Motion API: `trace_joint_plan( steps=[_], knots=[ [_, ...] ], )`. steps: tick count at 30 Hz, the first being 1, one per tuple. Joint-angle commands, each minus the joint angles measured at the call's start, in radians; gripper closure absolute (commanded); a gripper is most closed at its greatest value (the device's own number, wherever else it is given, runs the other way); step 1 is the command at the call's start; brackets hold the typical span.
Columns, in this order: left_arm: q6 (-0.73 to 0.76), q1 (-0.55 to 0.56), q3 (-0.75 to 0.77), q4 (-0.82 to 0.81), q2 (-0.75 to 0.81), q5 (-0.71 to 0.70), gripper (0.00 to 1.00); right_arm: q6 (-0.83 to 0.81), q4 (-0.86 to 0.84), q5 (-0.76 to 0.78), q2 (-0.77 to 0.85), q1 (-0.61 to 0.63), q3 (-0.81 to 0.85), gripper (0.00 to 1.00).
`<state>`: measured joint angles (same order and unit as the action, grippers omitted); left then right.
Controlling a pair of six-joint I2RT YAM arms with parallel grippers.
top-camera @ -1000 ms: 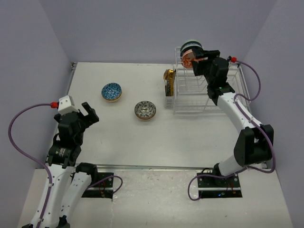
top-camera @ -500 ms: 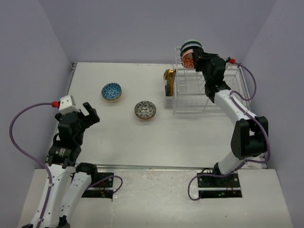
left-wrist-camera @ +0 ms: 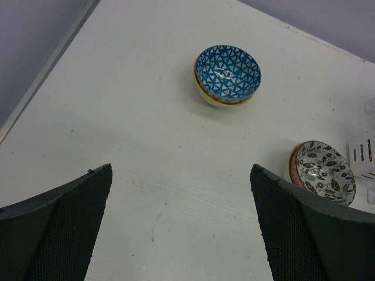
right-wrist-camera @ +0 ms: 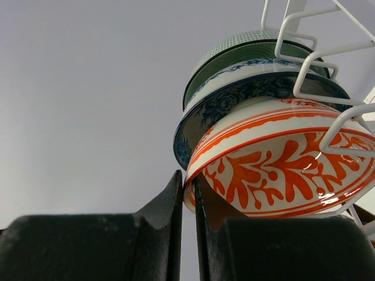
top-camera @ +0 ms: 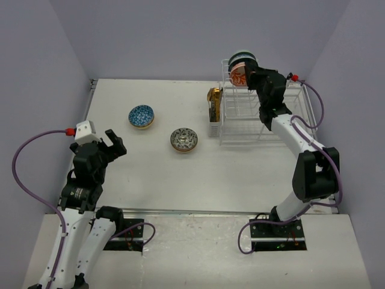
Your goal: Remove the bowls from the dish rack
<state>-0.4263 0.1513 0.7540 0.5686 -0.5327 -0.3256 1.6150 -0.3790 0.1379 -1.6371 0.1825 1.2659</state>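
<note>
Three bowls stand on edge in the dish rack [top-camera: 252, 117] at the back right: an orange-patterned bowl [right-wrist-camera: 287, 170] in front, a blue-flowered bowl [right-wrist-camera: 234, 102] behind it and a green bowl [right-wrist-camera: 246, 50] at the rear. My right gripper [right-wrist-camera: 187, 181] is shut on the rim of the orange-patterned bowl [top-camera: 239, 75], one finger inside it and one outside. A blue-patterned bowl [left-wrist-camera: 227, 75] and a grey leaf-patterned bowl [left-wrist-camera: 323, 172] sit upright on the table. My left gripper [left-wrist-camera: 181, 222] hangs open over bare table near the left edge, holding nothing.
Gold cutlery stands in a white basket at the rack's left side. White rack wires [right-wrist-camera: 304, 64] cross in front of the standing bowls. The blue-patterned bowl [top-camera: 141, 116] and grey bowl [top-camera: 184, 139] lie between my left gripper [top-camera: 111, 144] and the rack.
My right arm swung in toward the rack's back corner and its jaws closed onto the orange-patterned bowl's rim. The left arm and the bowls on the table have not moved.
</note>
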Motion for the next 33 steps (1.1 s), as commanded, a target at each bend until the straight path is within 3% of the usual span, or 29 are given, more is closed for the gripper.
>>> trace_joint_plan(
  steps=[1, 16, 33],
  knots=[
    [0.020, 0.004, -0.010, -0.041, 0.007, 0.010, 0.00, -0.001, -0.110, 0.015, 0.028, -0.005, -0.016, 1.00],
    [0.021, 0.004, -0.012, -0.044, 0.007, 0.013, 0.00, -0.044, -0.333, -0.001, 0.148, -0.006, -0.114, 1.00],
    [0.021, 0.004, -0.008, -0.041, 0.005, 0.008, 0.00, -0.072, -0.417, -0.119, 0.266, -0.011, -0.181, 1.00]
  ],
)
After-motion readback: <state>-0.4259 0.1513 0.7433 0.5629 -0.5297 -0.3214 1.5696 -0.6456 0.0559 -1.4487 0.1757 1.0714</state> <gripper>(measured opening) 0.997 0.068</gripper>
